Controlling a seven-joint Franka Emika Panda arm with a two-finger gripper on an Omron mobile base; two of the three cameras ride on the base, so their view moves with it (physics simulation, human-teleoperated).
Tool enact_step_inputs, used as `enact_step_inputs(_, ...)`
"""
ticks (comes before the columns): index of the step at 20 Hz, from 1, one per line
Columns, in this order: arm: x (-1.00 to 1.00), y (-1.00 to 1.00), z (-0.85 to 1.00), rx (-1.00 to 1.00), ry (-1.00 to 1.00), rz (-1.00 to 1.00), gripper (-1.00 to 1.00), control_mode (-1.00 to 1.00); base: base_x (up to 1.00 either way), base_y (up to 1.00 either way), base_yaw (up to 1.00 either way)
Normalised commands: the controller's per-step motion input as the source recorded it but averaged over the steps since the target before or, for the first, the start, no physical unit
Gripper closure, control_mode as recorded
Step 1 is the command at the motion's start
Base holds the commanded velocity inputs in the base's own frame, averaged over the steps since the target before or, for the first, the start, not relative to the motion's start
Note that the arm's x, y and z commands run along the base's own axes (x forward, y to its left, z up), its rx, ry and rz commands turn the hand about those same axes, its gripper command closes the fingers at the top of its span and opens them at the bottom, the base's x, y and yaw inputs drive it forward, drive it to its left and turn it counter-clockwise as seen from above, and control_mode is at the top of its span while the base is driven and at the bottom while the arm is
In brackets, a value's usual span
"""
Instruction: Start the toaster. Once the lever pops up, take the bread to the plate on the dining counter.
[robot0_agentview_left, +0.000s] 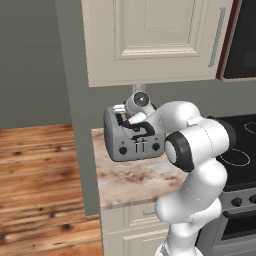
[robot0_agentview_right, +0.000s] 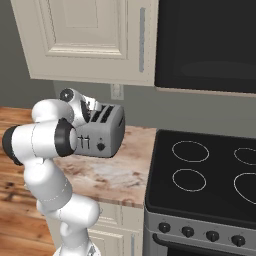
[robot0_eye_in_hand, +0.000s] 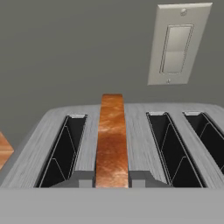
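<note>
The gripper (robot0_eye_in_hand: 112, 183) is clamped on the bread (robot0_eye_in_hand: 112, 140), above the toaster (robot0_eye_in_hand: 140, 135). A tilted lift could snag the slice on its slot.

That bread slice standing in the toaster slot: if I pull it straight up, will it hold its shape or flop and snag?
The bread stands upright on edge with a straight top crust, so it probably stays stiff. It looks thin and light, so a hard pinch may crush it. It sits snug in the toaster slot; a tilted pull could snag the rim.
</note>
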Motion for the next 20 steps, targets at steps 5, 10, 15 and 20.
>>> enact_step_inputs(5,0.0,0.0,0.0,0.0,0.0,0.0,1.0,-1.0,0.0,0.0,0.0)
enact_step_inputs(10,0.0,0.0,0.01,0.0,0.0,0.0,1.0,-1.0,0.0,0.0,0.0)
enact_step_inputs(15,0.0,0.0,0.21,0.0,0.0,0.0,1.0,-1.0,0.0,0.0,0.0)
enact_step_inputs(20,-0.01,0.0,0.22,0.0,0.0,0.0,1.0,-1.0,0.0,0.0,0.0)
